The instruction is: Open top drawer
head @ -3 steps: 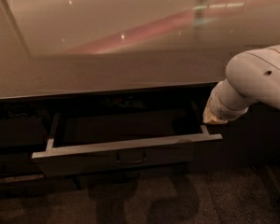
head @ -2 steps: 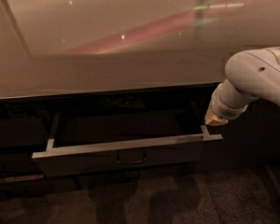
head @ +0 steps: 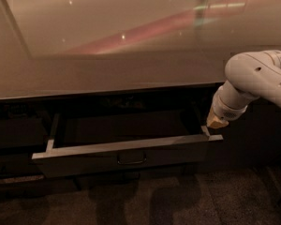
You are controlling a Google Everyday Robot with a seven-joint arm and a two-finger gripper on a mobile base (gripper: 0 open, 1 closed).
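The top drawer [head: 84, 162] is pulled well out from under the countertop [head: 107, 76], sitting at 6 o'clock from the middle of the view. Its pale grey rims frame a dark open cavity, and the dark front face carries a small D-shaped pull [head: 131, 159] at its centre. The front rim runs slightly uphill from 8 o'clock toward 4 o'clock.

The gripper [head: 217, 122] is at about 4 o'clock, its tan tip pointing down just above the drawer's right rear-of-front corner, right beside the right side rim. Whether it touches the rim cannot be told, and whether it is apart or together cannot be told either. The white arm [head: 255, 76] comes in from the 3 o'clock edge and bends down to it.

The countertop is glossy and beige, with reddish reflections toward 1 o'clock. A dark cabinet front [head: 14, 135] lies at 9 o'clock of the drawer. A dark speckled floor [head: 187, 200] fills the bottom.
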